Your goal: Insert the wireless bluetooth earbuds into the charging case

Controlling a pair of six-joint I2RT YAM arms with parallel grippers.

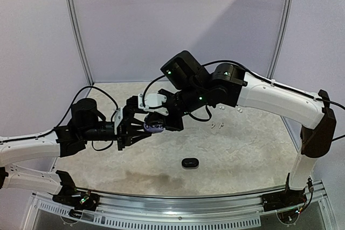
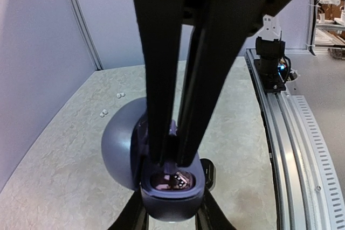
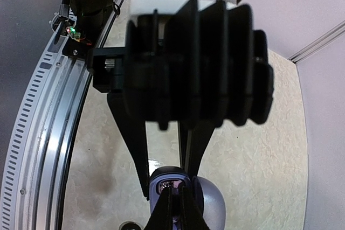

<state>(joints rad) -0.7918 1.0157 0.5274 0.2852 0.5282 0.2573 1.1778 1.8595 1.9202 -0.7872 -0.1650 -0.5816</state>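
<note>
Backdrop: pale lilac walls w/ metal corner posts are seen behind a speckled beige bench point(image 1: 259, 154).
Near edge: a slotted metal rail point(image 1: 178, 206) is run along the front; both arm bases are fixed to it.
Charging case: a blue-grey charging case point(image 2: 168, 202) is held off the bench at mid-scene, its domed lid point(image 2: 116, 145) swung open to one side.
Left pincer: the left pincer point(image 2: 170, 218) is clamped on the case body, one finger per side. Only the finger ends are caught by its own cam, the rest being cut off at the bottom edge.
Right pincer: the right pincer point(image 2: 171, 163) is set tip-first into the open cavity, fingers all but pressed together. Whether an earbud is pinched btwn them can't be told, as the tips are masked by rim & shadow.
Cavity: dark w/ a few glints; contents can't be made out.
Earbuds: a few white earbuds point(image 1: 214, 126) are scattered on the bench, right of the pincers & well apart from the case. They are too small for detail.
Black case: a small black case point(image 1: 190, 162) is seen lying nearer the rail, clear of both arms; whether its lid is up can't be told.
Right wrist cam: partly filled by a blurred black arm body; much of the case is shown.
Top cam: the case is largely covered by both pincers.
</note>
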